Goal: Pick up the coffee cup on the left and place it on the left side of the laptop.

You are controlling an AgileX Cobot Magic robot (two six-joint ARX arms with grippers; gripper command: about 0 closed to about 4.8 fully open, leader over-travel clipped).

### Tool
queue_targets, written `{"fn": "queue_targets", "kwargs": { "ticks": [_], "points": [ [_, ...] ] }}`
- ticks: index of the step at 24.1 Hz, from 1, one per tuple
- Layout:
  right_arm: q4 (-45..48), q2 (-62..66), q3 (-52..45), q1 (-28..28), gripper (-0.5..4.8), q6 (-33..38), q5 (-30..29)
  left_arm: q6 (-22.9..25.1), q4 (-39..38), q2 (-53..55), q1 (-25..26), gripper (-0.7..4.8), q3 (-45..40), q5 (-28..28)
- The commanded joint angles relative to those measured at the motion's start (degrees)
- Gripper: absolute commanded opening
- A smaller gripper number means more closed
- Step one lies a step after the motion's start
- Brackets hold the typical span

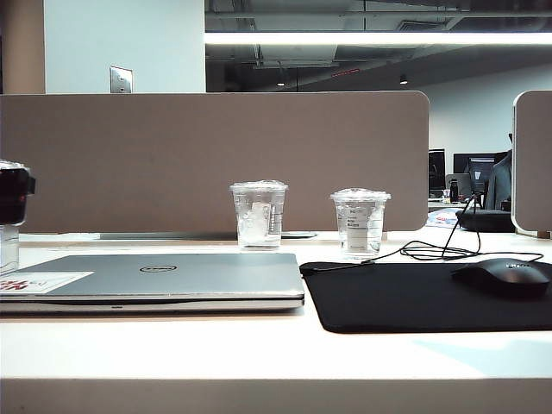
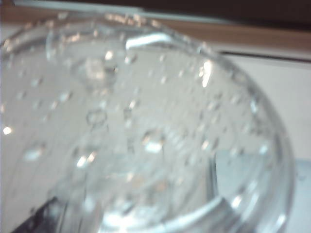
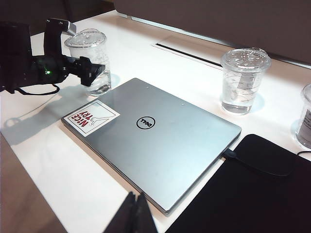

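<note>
The coffee cup (image 3: 86, 39), clear with a domed clear lid, stands upright on the white desk just past the laptop's (image 3: 160, 141) stickered corner. My left gripper (image 3: 82, 48) is open, with one black finger on either side of the cup's upper part. I cannot tell whether they touch it. In the exterior view that gripper (image 1: 15, 194) and the cup (image 1: 9, 248) are cut off at the far left edge, beside the closed silver laptop (image 1: 172, 276). The cup's wet lid (image 2: 146, 131) fills the left wrist view. My right gripper (image 3: 136, 213) is shut and empty, above the laptop's near edge.
Two shorter clear cups (image 1: 258, 216) (image 1: 360, 222) stand on the desk, one behind the laptop and one behind the mouse mat. A black mouse mat (image 1: 431, 297) with a black mouse (image 1: 504, 276) and its cable lies to the right. A brown divider panel (image 1: 216, 159) closes off the back of the desk.
</note>
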Motion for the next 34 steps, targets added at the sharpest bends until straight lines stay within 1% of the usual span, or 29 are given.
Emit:
{"fn": "queue_targets", "kwargs": {
  "ticks": [1,3,4,8,11,13,14,16,17,18,20,22,27,30,31,34],
  "points": [
    [0.98,-0.13,0.22,0.02,-0.02,0.20,-0.11,3.37,-12.41,-6.69,-0.04,4.12,0.07,-0.02],
    [0.98,-0.15,0.22,0.02,-0.02,0.20,-0.09,4.42,-16.52,-9.70,-0.04,4.12,0.07,-0.07],
    [1.01,-0.15,0.22,0.02,-0.02,0.20,-0.09,4.96,-19.96,-12.15,-0.04,4.12,0.07,-0.44],
    [1.01,-0.15,0.22,0.02,-0.02,0.20,-0.07,4.90,-31.06,-20.26,-0.04,4.11,0.07,-1.33],
    [0.96,-0.15,0.20,0.02,-0.01,0.20,-0.07,4.70,-36.52,-26.08,-0.26,3.85,0.07,-1.31],
    [0.98,-0.15,0.20,0.00,-0.01,0.20,-0.07,4.48,-39.74,-31.04,-0.50,2.07,0.07,-1.29],
    [0.96,-0.15,0.20,0.00,-0.01,0.20,-0.07,4.48,-41.20,-33.62,-0.57,1.27,0.07,-1.27],
    [0.98,-0.15,0.20,0.02,-0.01,0.20,-0.07,3.50,-44.54,-38.66,-0.83,0.46,0.09,-1.25],
    [0.96,-0.15,0.20,0.02,-0.01,0.20,-0.07,2.64,-46.16,-40.74,-1.09,0.30,0.09,-1.22],
    [0.96,-0.13,0.20,0.02,-0.01,0.20,-0.07,2.29,-47.50,-42.34,-1.18,0.03,0.09,-0.70],
    [0.98,-0.15,0.20,0.02,-0.01,0.20,-0.07,0.77,-51.65,-48.50,-1.40,-0.06,0.07,4.50],
    [0.96,-0.15,0.20,0.02,-0.01,0.20,-0.07,-0.17,-52.65,-51.49,-1.42,-0.06,0.07,6.43],
    [0.96,-0.15,0.20,0.00,-0.01,0.20,-0.07,0.00,-53.62,-59.32,-1.40,-0.06,0.07,6.43],
    [0.96,-0.15,0.20,0.02,-0.01,0.20,-0.04,-0.02,-54.14,-62.58,-2.10,-0.06,0.02,4.79],
    [0.96,-0.15,0.20,0.00,-0.01,0.20,-0.07,0.00,-53.48,-64.85,-3.67,-0.06,-0.63,2.34],
    [0.96,-0.15,0.20,0.00,-0.01,0.20,-0.04,0.00,-52.17,-68.63,-6.88,-0.06,-3.52,1.07]
  ]
}}
